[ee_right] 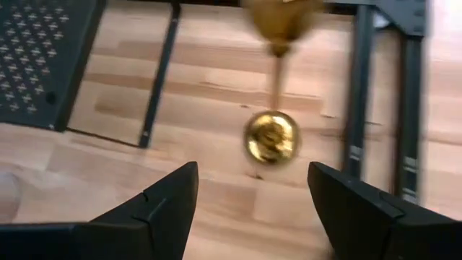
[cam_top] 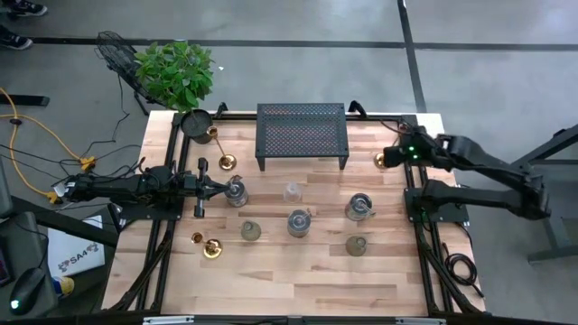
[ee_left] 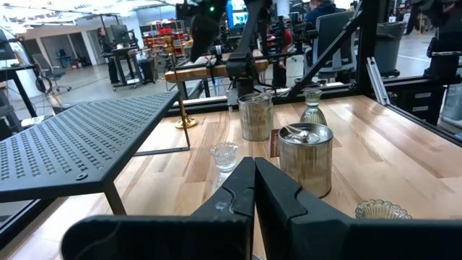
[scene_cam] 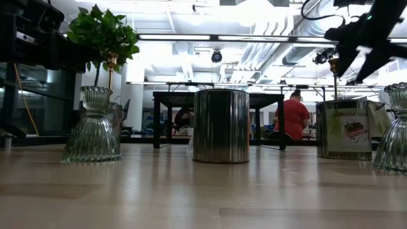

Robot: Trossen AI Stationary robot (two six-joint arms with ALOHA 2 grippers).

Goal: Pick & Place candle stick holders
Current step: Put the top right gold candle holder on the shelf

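Observation:
My right gripper point(cam_top: 394, 158) hangs open above a slim gold candlestick point(cam_top: 382, 160) that stands on its round base at the table's far right. In the right wrist view its fingers point(ee_right: 253, 170) sit apart with the candlestick's top cup point(ee_right: 271, 135) beyond them. My left gripper point(cam_top: 223, 188) is shut at the left, its tips above a silvery squat cup point(cam_top: 237, 191). The shut fingers point(ee_left: 254, 165) hide that cup in the left wrist view. Two more gold candlesticks point(cam_top: 224, 161) point(cam_top: 210, 248) stand at the left. My left gripper's shut fingertips lie level, coming from the table's left, in the air above the silvery cup. The cup stands upright on the table.
A black mesh rack point(cam_top: 302, 135) stands at the far middle, and a round black pot point(cam_top: 197, 124) and a plant point(cam_top: 176, 72) at the far left. Several squat cups stand mid-table: clear glass point(cam_top: 291, 192), silvery point(cam_top: 299, 221) point(cam_top: 358, 208), greenish point(cam_top: 250, 231) point(cam_top: 357, 246).

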